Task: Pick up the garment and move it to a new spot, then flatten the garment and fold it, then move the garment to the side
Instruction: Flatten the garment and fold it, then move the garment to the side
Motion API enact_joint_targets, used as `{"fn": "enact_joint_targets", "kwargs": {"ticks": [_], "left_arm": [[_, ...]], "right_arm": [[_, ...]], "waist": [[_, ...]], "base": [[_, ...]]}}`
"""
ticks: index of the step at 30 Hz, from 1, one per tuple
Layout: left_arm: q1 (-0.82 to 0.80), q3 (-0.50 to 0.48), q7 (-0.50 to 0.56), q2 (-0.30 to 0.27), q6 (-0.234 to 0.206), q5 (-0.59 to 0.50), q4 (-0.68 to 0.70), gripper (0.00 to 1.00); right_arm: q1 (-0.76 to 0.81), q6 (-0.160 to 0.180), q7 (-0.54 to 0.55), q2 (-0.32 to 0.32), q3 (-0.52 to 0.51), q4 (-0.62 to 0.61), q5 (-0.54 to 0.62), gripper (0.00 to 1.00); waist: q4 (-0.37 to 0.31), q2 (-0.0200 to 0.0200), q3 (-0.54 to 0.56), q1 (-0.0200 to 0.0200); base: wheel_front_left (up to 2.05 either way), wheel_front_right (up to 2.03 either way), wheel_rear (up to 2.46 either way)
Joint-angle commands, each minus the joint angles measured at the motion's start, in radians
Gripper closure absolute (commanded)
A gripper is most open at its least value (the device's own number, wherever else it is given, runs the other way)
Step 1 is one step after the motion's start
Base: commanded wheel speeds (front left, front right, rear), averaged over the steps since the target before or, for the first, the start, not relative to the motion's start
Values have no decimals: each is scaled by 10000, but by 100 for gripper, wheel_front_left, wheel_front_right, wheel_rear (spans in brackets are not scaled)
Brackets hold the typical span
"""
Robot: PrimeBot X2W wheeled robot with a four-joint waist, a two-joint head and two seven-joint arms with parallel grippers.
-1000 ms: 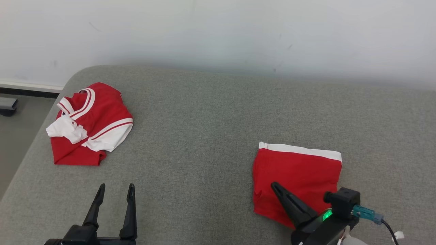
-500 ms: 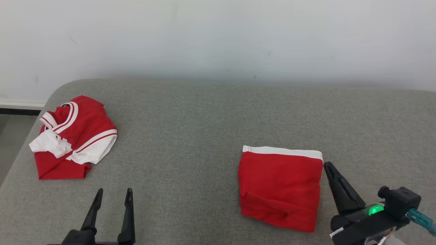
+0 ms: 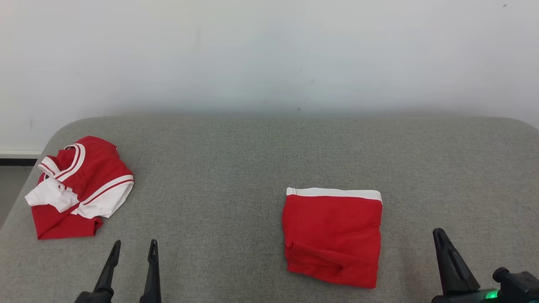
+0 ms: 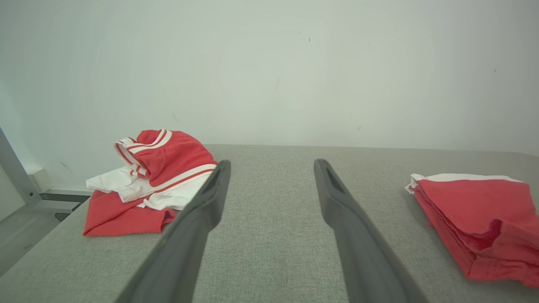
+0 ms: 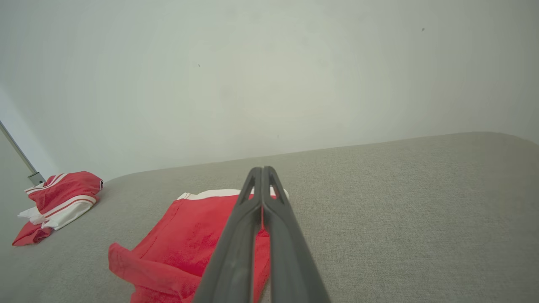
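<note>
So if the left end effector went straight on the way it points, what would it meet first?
Probably the white wall: the left end effector points over bare grey cushion, between the crumpled red-and-white shirt and the folded red garment. Depth is unclear.

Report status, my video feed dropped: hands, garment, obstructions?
Left hand open, empty. Right hand shut, empty, right of folded red cloth garment with white band. Crumpled red-and-white shirt far left on grey fabric surface; nothing in the way.

The left tool point(image 3: 135, 243) sits low with fingers spread wide, while the right tool point(image 3: 438, 232) points forward, fingers pressed together.
</note>
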State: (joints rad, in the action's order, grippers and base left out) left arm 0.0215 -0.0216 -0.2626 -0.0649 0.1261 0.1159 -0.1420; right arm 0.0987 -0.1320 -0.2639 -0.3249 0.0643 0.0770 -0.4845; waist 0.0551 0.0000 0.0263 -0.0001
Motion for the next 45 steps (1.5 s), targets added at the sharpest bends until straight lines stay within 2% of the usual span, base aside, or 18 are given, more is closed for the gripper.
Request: {"fn": "enact_joint_targets", "kwargs": {"ticks": [1, 2, 3, 4, 5, 6, 7, 26, 45], "left_arm": [[137, -42, -32, -69, -11, -50, 36, 0], [174, -49, -32, -79, -9, -67, 56, 0], [225, -35, -32, -69, -11, -93, 91, 0], [274, -36, -32, -64, -24, -109, 121, 0], [313, -38, -32, -63, -25, -125, 164, 0], [352, -32, -32, -58, -37, -145, 202, 0], [393, -19, -32, -54, -39, -168, 246, 0], [1062, -64, -32, -90, -24, -227, 699, 0], [981, 2, -32, -43, -41, -432, 623, 0]], "right_arm": [[220, 20, -5, 172, -157, -89, 241, 100], [331, 20, -4, 280, -249, -91, 348, 100], [442, 20, -4, 378, -311, -41, 419, 85], [492, 20, -4, 442, -366, -68, 557, 58], [530, 20, -5, 480, -436, -74, 684, 50], [597, 20, -5, 526, -471, -38, 806, 9], [659, 20, -4, 577, -478, 10, 921, 0], [480, 20, -4, 1344, -1430, 689, 1798, 0], [179, 21, -4, 1312, -920, 814, 2211, 0]], "waist": [[-76, 0, 90, 1], [-96, 0, 119, 1], [-115, 0, 159, 1], [-133, 0, 189, 1], [-151, 0, 221, 1], [-163, 0, 247, 1], [-169, 0, 273, 1], [-38, 0, 413, 1], [33, 0, 424, 1]], "base": [[0, 0, 0], [0, 0, 0], [0, 0, 0], [0, 0, 0], [0, 0, 0], [0, 0, 0], [0, 0, 0], [0, 0, 0], [0, 0, 0]]}}
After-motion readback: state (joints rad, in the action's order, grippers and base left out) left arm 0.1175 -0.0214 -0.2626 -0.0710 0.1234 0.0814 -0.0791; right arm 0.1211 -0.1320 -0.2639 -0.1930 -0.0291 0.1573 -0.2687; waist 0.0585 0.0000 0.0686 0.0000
